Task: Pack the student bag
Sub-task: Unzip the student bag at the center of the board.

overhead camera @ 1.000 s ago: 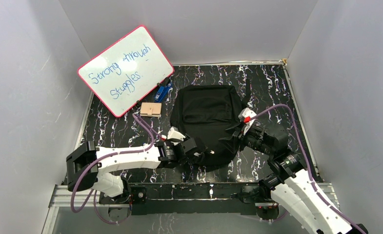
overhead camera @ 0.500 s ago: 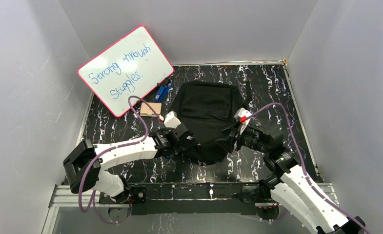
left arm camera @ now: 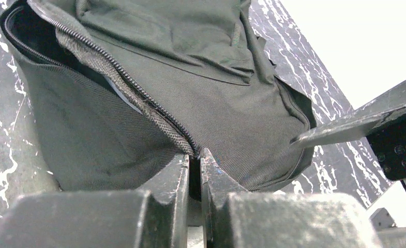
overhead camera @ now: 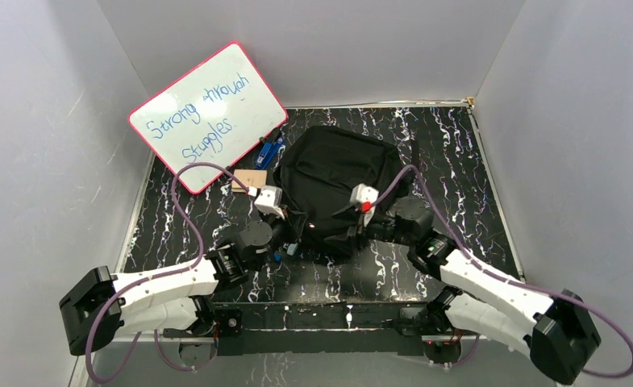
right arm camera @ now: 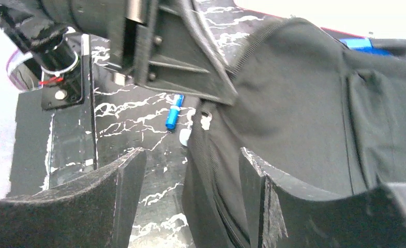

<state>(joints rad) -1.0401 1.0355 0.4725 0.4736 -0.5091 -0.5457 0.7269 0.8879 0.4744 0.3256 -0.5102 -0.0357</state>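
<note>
The student bag (overhead camera: 337,169) is a black fabric backpack bunched up in the middle of the table. Its zip is partly undone, and a dark opening (left arm camera: 30,26) shows in the left wrist view. My left gripper (overhead camera: 291,231) (left arm camera: 194,155) is shut on the bag's zipper edge at the near left side. That grip also shows from the right wrist, the left gripper (right arm camera: 211,88) meeting the bag (right arm camera: 304,103). My right gripper (overhead camera: 350,230) (right arm camera: 190,173) is open, with the bag's near edge standing between its fingers (right arm camera: 252,175).
A pink-framed whiteboard (overhead camera: 208,117) leans at the back left. A blue object (overhead camera: 269,150) and a small wooden block (overhead camera: 250,179) lie beside it. A small blue cylinder (right arm camera: 174,118) lies on the marbled table (overhead camera: 450,153) beside the bag's near-left edge.
My left gripper has shut on the bag's zipper edge. Both grippers have moved to the left and the bag is bunched up toward the back. The right jaws have opened wider.
</note>
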